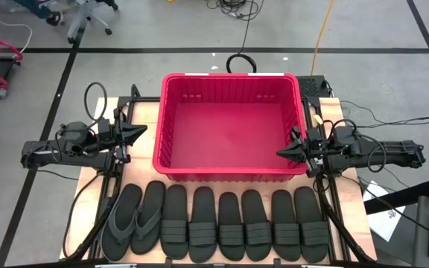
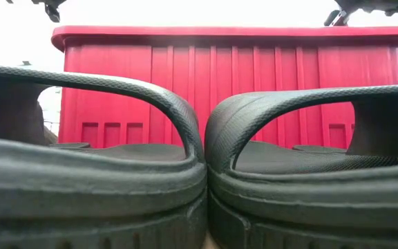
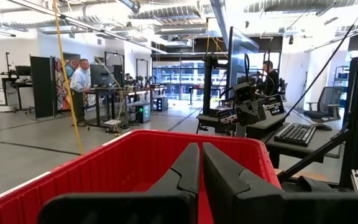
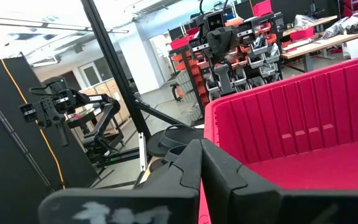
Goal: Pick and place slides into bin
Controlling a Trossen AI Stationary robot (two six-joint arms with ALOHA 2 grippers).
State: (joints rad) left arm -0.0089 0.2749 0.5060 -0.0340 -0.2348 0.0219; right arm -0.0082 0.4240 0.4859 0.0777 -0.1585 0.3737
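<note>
Several black slides (image 1: pixel 214 222) lie side by side in a row along the table's near edge, soles down; the two at the left (image 1: pixel 134 217) have thin thong straps, the others wide bands. Two of them fill the low view (image 2: pixel 199 173). The red bin (image 1: pixel 231 125) stands behind the row at the table's middle and holds nothing I can see. My left gripper (image 1: pixel 141 131) is shut and empty, level, just left of the bin's left wall. My right gripper (image 1: pixel 281 152) is shut and empty, at the bin's near right corner.
The table's wooden top (image 1: pixel 88 179) shows bare at the left of the bin. Cables and a black ring (image 1: pixel 239 62) lie on the floor beyond the table's far edge. People stand at desks in the room beyond, in the left wrist view (image 3: pixel 79 81).
</note>
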